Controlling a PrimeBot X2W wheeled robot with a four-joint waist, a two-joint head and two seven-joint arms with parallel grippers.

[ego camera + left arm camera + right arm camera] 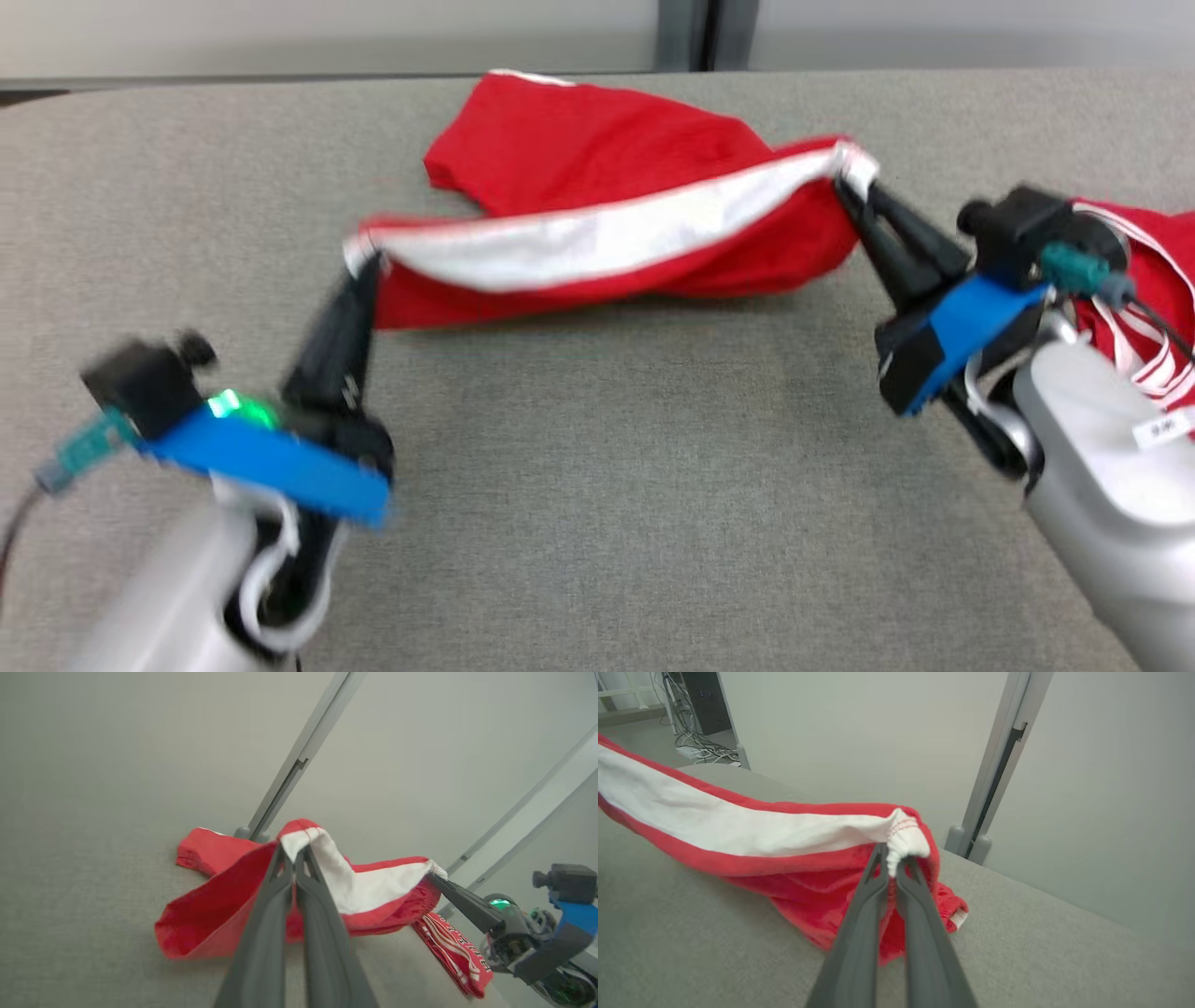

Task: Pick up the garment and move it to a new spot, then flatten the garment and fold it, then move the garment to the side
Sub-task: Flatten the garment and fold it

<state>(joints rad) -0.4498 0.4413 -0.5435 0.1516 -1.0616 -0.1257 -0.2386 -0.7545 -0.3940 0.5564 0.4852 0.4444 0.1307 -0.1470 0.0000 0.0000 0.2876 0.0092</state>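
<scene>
Surface: grey, cloth-covered, running across the whole head view.
Left claw: clenched on the left end of the garment's white band, fingers pressed together.
Garment: red, lying mid-surface. Its white band along the top edge is pulled between the two claws and held up off the surface. The red body sags below the band, and the far part lies on the surface near the back edge.
Right claw: clenched on the bunched right end of the white band.
Striped cloth: red with white stripes, on the surface beside the right forearm.
</scene>
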